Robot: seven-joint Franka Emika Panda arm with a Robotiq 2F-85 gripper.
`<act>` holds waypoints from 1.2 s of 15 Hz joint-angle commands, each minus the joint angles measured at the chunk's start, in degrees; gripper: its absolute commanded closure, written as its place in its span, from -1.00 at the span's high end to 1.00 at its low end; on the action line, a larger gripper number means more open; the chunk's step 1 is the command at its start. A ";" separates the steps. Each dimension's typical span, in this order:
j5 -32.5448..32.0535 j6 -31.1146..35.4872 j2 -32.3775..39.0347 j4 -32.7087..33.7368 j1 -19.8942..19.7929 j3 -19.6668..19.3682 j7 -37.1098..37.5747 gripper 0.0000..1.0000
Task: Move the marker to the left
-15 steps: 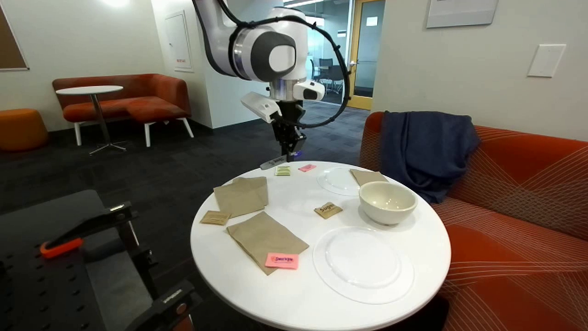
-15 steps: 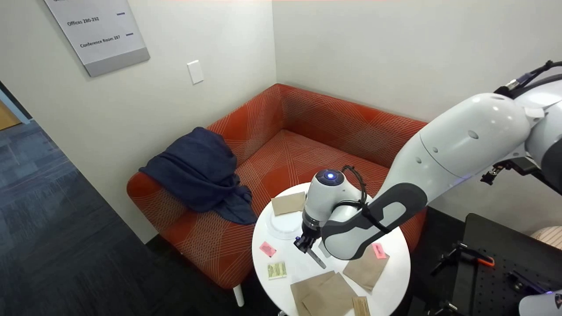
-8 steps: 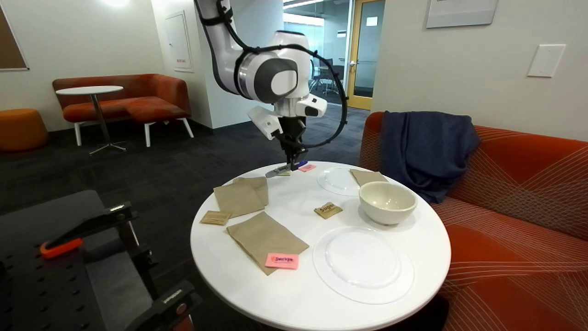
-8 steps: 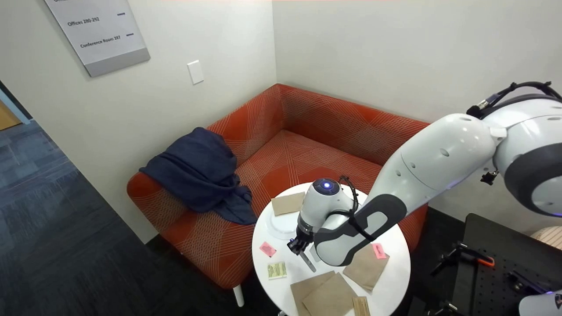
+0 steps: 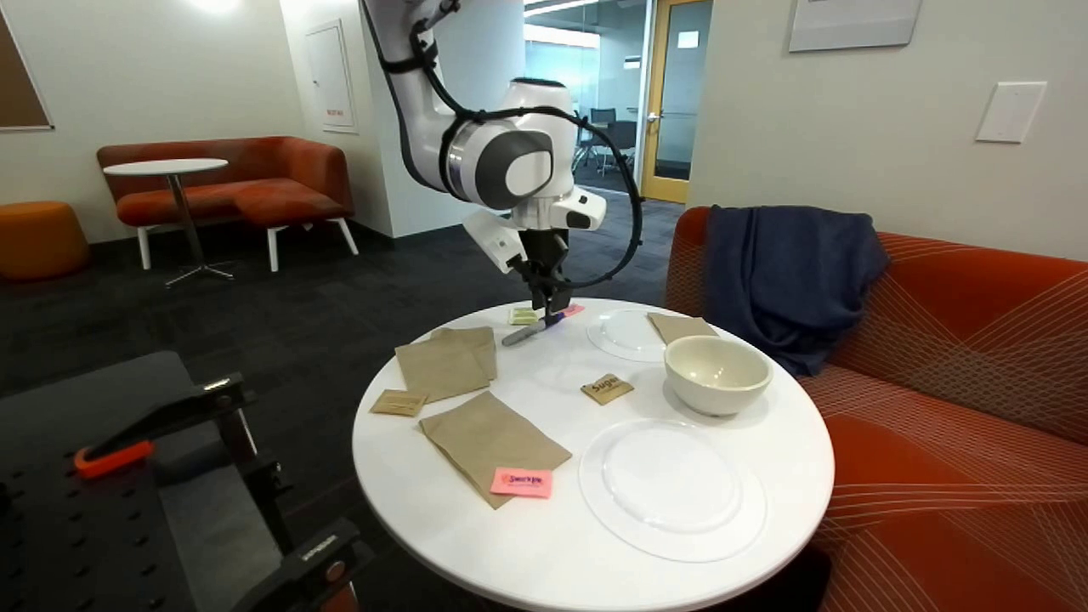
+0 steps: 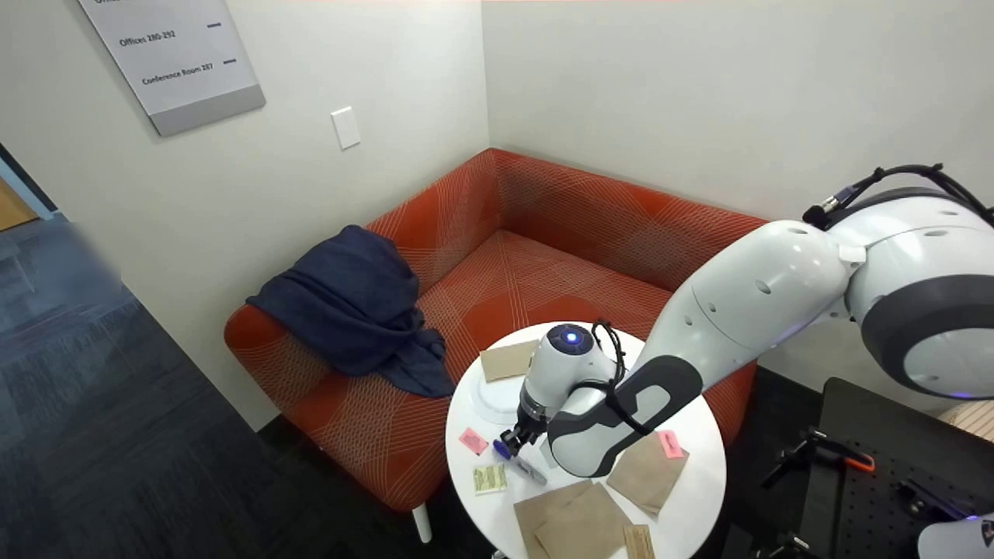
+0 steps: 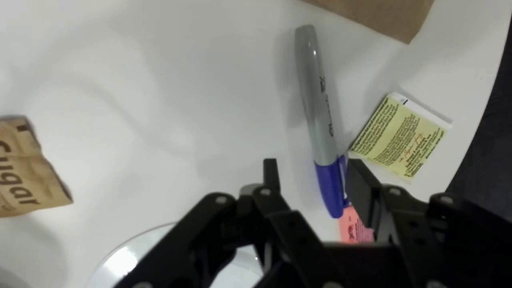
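Marker [image 7: 318, 108] lies on your round, smooth white table [image 5: 561, 544], toward the far edge in an exterior view: a slim, tapering gray barrel with dark print along it and a glossy blue cap [image 7: 330, 186]. Your gripper [image 7: 313, 172] stands spread over it; in the wrist view you see the cap between the black fingertips [image 7: 271, 174], close to the right one, but you cannot tell whether they touch. Just beside the cap's end lies a flat pink paper packet [image 7: 354, 230], and to the right a square yellow-green packet [image 7: 400, 138] covered in fine print; at left you have a creased tan packet [image 7: 30, 176] lettered "Sugar". In an exterior view, flat brown napkins [image 5: 446, 365] lie at left, while a glossy cream bowl [image 5: 722, 399] and a clear plate [image 5: 671, 480] with concentric rims sit at right. Crumpled navy cloth [image 5: 790, 272] drapes over the line-patterned orange-red sofa [image 5: 977, 357] at far right.
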 commanded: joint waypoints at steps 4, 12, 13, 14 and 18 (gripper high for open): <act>0.41 1.51 -5.04 -4.28 1.74 0.06 -0.01 0.97; -0.41 0.55 -19.60 -16.96 3.43 -0.60 -0.32 1.00; -0.59 0.60 -21.49 -18.77 3.49 -0.67 -0.37 1.00; -0.84 0.57 -23.65 -20.84 3.66 -0.89 -0.30 1.00; -3.34 -0.07 -31.71 -28.46 5.47 -3.41 0.76 1.00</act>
